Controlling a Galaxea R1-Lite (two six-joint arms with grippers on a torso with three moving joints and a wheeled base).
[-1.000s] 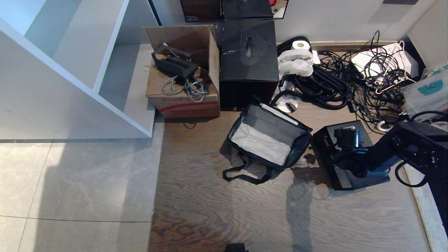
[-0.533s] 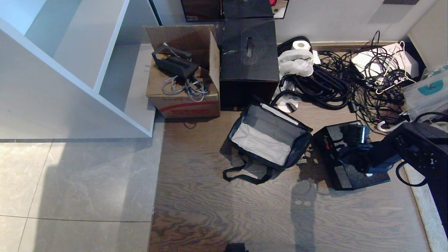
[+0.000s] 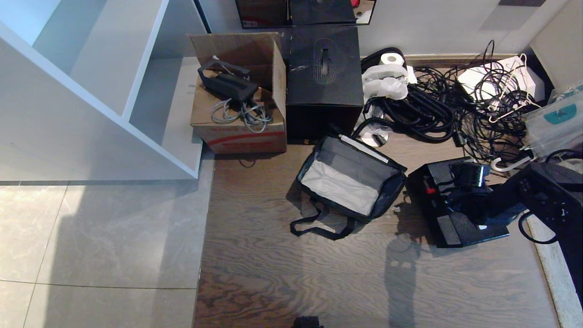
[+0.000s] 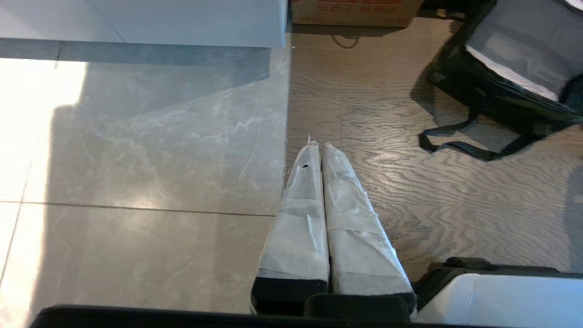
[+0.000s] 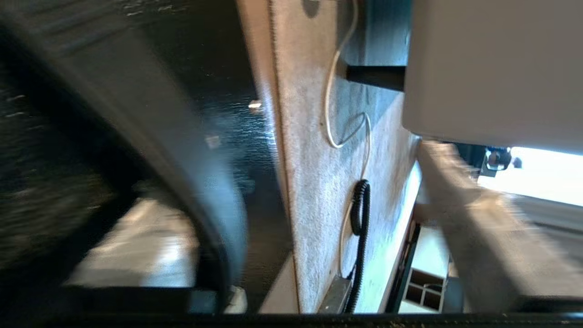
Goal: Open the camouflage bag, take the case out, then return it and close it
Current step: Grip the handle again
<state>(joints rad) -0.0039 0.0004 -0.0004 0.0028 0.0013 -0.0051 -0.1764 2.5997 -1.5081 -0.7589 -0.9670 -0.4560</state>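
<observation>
Camouflage bag lies open on the floor, grey lining showing. Case lies just beside it, half hidden under the right arm. Right end effector over the case: wrist view blurred, finger state unreadable. Left end effector, seen only by its wrist camera, has fingers pressed together.

Your right arm reaches in from the right edge of the head view, its wrist bent low near the floor. Your left gripper hangs parked above the floor, wrapped fingers pressed together.
</observation>
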